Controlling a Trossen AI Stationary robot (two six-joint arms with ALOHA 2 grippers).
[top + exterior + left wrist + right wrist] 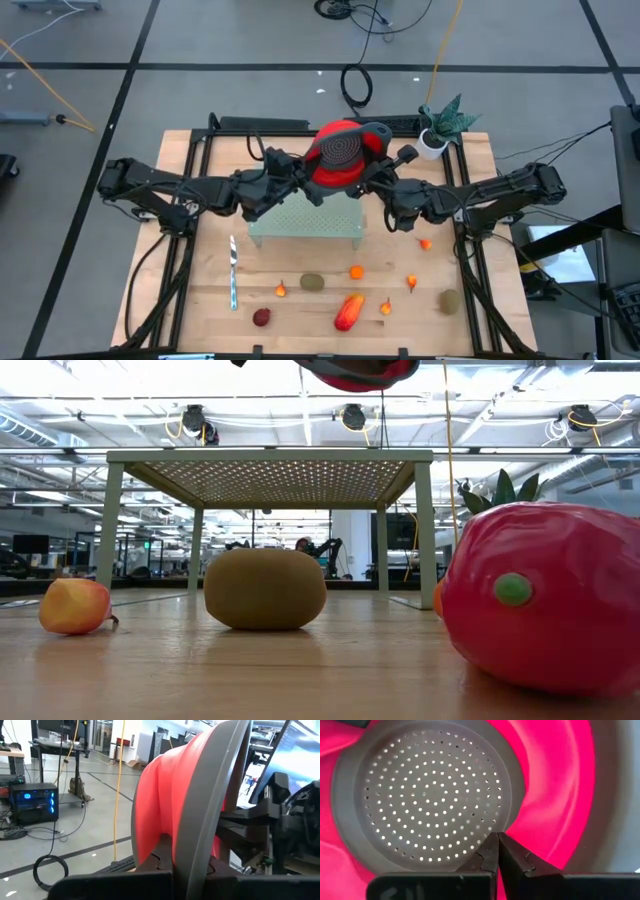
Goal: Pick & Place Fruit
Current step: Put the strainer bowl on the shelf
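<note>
Both my grippers are up over the far side of the table, holding the red bowl (340, 155) between them above the small green perforated stand (305, 225). My left gripper (300, 178) is clamped on the bowl's grey rim, which the left wrist view shows edge-on between the fingers. My right gripper (497, 851) has its fingers pinched together against the perforated grey base inside the bowl, so I judge it is gripping the wall there. The fruit (349, 311) is not in either grasp: it lies scattered on the bare wood well below and nearer the table's front edge than both grippers, and none of it is in the bowl that I can see. The larger elongated red-orange piece sits about midway between my two arms, with a brown-green oval (313, 283) just beyond it, a dark-red round one (262, 317) toward my left side and another brown-green oval (450, 299) toward my right. The slim knife (233, 272) lies on the left side too. I judge these toys light, hard and smooth, so they could roll or squirt out of a pinch. I would close across the short middle of the ovals, and take the tiny orange pieces squarely from above.
</note>
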